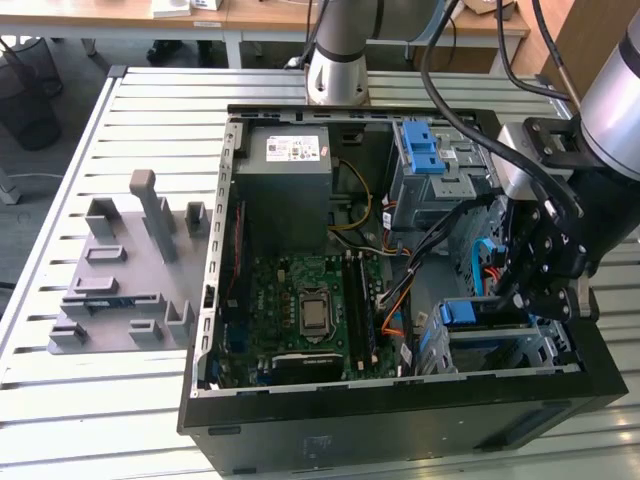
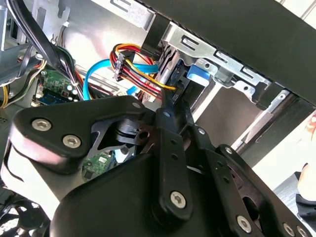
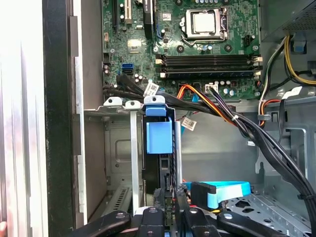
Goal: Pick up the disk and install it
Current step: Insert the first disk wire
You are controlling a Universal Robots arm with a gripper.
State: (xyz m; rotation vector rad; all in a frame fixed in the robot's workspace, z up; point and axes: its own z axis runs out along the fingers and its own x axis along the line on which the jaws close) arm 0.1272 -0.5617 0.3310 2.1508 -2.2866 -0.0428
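So the gripper (image 1: 540,290) sat low right in the exterior view, fingers pinched on the disk (image 3: 159,148), standing edge-on in the case's (image 1: 400,425) drive bay (image 3: 118,106).

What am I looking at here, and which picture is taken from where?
This is a robot arm working on an open computer case that lies on a slatted table. The exterior view comes from a camera standing off the arm. Both wrist views come from cameras riding on the arm, so they look into the case from close up. The black gripper, the arm's hand, reaches into the drive bay at the exterior view's right. In the first wrist view the disk, with its blue frame, stands on edge in that bay, just ahead of the gripper. I cannot tell whether it is gripped. A grey holder lies beside the case.
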